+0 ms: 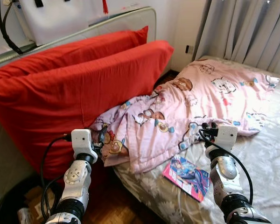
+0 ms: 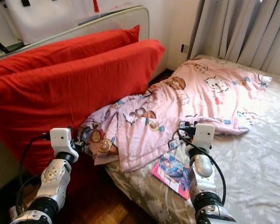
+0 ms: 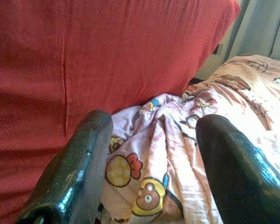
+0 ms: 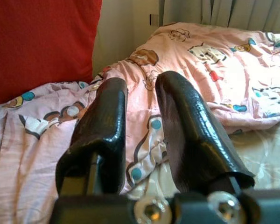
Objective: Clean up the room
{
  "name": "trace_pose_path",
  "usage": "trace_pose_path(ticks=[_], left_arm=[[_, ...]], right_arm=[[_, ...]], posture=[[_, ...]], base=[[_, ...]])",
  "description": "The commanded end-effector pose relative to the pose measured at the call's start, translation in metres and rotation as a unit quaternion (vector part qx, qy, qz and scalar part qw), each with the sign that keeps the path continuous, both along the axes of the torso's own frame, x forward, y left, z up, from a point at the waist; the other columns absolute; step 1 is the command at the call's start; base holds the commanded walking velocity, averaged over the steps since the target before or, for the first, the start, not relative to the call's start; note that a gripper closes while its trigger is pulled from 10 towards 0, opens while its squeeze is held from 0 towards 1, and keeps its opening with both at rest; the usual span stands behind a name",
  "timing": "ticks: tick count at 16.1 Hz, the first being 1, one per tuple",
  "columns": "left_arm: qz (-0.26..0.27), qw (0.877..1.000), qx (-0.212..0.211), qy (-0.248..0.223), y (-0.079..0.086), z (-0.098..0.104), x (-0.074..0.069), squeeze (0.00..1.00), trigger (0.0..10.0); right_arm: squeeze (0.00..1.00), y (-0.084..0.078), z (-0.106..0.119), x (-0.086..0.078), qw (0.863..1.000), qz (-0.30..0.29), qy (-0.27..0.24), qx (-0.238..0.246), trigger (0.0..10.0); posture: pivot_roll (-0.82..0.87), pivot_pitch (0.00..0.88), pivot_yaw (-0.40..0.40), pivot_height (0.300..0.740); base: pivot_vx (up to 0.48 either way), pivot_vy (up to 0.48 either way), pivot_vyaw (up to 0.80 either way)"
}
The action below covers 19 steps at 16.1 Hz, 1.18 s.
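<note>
Two large red fabric cushions [image 1: 79, 88] lean upright against the padded grey headboard [image 1: 130, 18] at the left of the scene, their lower edge pressing on a crumpled pink cotton quilt printed with cartoon animals [image 1: 191, 102]. The left end effector [image 3: 151, 163] sits low at the bedside, just beside the quilt's bunched corner [image 3: 144, 186] where it spills over the mattress edge below the cushions; its two black fingers stand wide apart, open, with the printed cloth between and beyond them and nothing gripped. The quilt spreads rightward across the bed covered in a pale grey floral sheet [image 1: 270, 158], reaching toward the grey pleated curtains [image 1: 252, 28] at the far side. A thin glossy magazine with a pink and blue cover [image 1: 186, 176] lies flat on the sheet near the mattress edge, just beside the quilt's lower hem and between the two silver arms. The right end effector [image 4: 142, 116] rests at the quilt's hem, its fingers partly open with the pink cloth seen beyond them, gripping nothing. Dark wooden parquet floor [image 1: 112, 210] shows beneath the bed's corner.
</note>
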<state>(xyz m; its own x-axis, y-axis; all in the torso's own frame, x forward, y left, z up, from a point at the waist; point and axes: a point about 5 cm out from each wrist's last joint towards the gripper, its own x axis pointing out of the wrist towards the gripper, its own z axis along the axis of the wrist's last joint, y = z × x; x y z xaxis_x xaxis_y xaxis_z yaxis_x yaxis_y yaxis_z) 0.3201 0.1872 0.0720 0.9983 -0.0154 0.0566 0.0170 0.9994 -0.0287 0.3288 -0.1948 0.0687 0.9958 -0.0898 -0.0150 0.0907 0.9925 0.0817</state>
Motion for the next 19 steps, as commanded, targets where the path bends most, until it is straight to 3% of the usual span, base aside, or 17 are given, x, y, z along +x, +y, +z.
trace_pose_path(ticks=[1, 9, 19], left_arm=[[0.003, 1.000, -0.003, 0.008, 0.003, -0.003, 0.000, 0.00, 10.0], [-0.007, 1.000, -0.006, 0.021, 0.001, -0.008, -0.001, 0.00, 10.0], [-0.026, 0.999, -0.006, 0.046, 0.004, -0.015, -0.002, 0.00, 10.0]], right_arm=[[0.00, 0.002, 0.000, 0.000, 1.000, 0.001, -0.004, 0.005, 10.0], [0.00, 0.005, -0.010, -0.001, 0.999, -0.001, 0.039, 0.004, 10.0], [0.00, 0.006, -0.008, -0.002, 1.000, 0.001, 0.026, 0.009, 10.0]], posture=[[-0.02, 0.000, 0.018, 0.686], [-0.02, 0.000, 0.025, 0.672], [-0.02, 0.000, 0.025, 0.667]], base=[[0.000, 0.000, 0.00], [0.000, 0.000, 0.00], [0.000, 0.000, 0.00]])
